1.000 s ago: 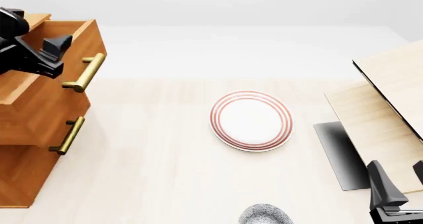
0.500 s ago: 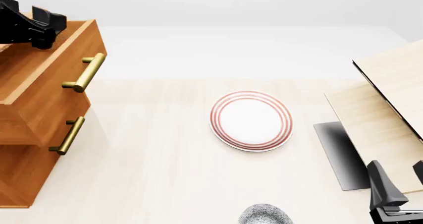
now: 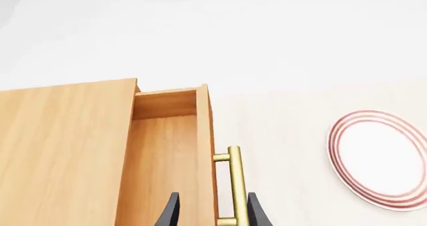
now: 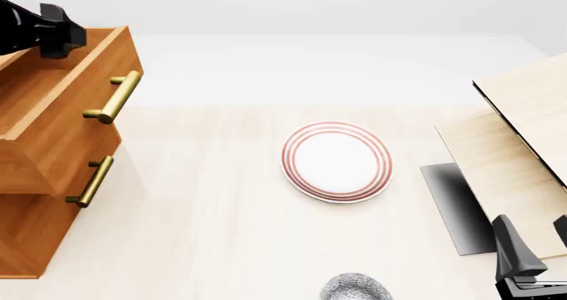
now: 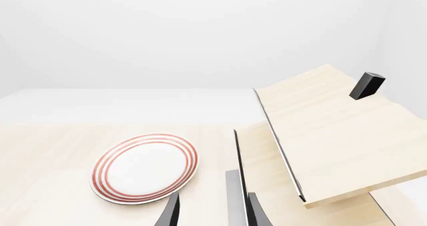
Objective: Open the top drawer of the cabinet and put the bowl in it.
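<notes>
1. The top drawer of the cabinet, at the bench's left edge, stands pulled out, its cavity bare in the left wrist view.
2. The left hand hangs above the drawer's back corner, clear of the handle; its fingers look parted with nothing between them.
3. The bowl sits at the bench's near edge, just this side of the plate and well apart from the drawer.
4. The right hand waits low at the near right corner, beside the pale wood furniture; its fingers stand apart, holding nothing.
5. The step in hand looks like fetching the bowl. The right hand seems nearer: come down over the rim, pinch one wall, and lift straight up.
6. Carry it high enough to clear the plate and the drawer front, then lower it into the cavity's middle before letting go.
7. Keep the left arm out of the path.
</notes>
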Robot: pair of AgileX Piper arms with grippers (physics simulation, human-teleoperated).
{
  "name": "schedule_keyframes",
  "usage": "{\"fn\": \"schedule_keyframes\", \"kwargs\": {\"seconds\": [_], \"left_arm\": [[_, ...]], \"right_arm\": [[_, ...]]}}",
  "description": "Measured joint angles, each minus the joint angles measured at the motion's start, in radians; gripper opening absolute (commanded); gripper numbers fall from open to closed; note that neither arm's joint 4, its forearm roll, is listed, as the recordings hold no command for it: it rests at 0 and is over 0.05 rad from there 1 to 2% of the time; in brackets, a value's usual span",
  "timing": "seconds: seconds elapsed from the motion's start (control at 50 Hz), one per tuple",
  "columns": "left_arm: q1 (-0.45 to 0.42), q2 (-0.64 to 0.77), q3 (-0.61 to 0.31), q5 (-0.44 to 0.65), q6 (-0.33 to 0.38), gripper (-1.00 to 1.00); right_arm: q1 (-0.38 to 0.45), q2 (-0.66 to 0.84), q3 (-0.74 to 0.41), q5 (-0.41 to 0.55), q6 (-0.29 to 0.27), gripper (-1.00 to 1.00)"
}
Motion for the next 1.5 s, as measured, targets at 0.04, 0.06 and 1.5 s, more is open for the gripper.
{"fn": "schedule_keyframes", "kwargs": {"seconds": [0.04, 0.06, 1.5], "left_arm": [[0.003, 0.006, -0.005, 0.016, -0.011, 1.0], [0.004, 0.01, -0.007, 0.024, -0.016, 1.0], [-0.018, 0.099, -0.046, 0.212, -0.172, 1.0]], "right_arm": [[0.0, 0.0, 0.0, 0.0, 0.0, 1.0], [0.0, 0.0, 0.0, 0.0, 0.0, 1.0], [0.0, 0.0, 0.0, 0.0, 0.0, 1.0]]}}
